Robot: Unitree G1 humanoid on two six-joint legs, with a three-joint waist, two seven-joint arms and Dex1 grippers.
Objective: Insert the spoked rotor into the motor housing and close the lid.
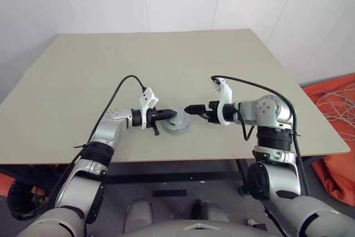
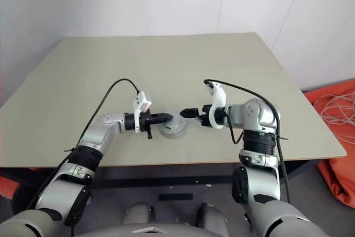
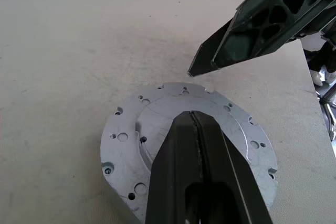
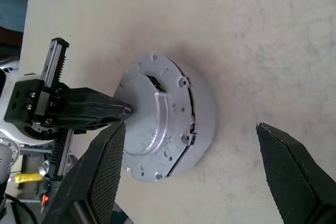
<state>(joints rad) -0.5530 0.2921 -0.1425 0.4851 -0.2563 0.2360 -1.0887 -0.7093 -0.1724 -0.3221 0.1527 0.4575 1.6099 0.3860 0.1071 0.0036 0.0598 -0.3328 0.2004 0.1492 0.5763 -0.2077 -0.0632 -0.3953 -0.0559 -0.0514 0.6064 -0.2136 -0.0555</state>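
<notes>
Resting on the table (image 1: 83,76), the closed motor housing (image 4: 168,119) shows its lid (image 3: 157,124).

Even, soft daylight; faint shadows, sharp focus, no glare.

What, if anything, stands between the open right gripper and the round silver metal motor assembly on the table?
Nothing visible. The right gripper has only bare beige table between it and the round silver metal motor assembly. The shut left gripper sits on the assembly's top face, coming in from the opposite side.
</notes>
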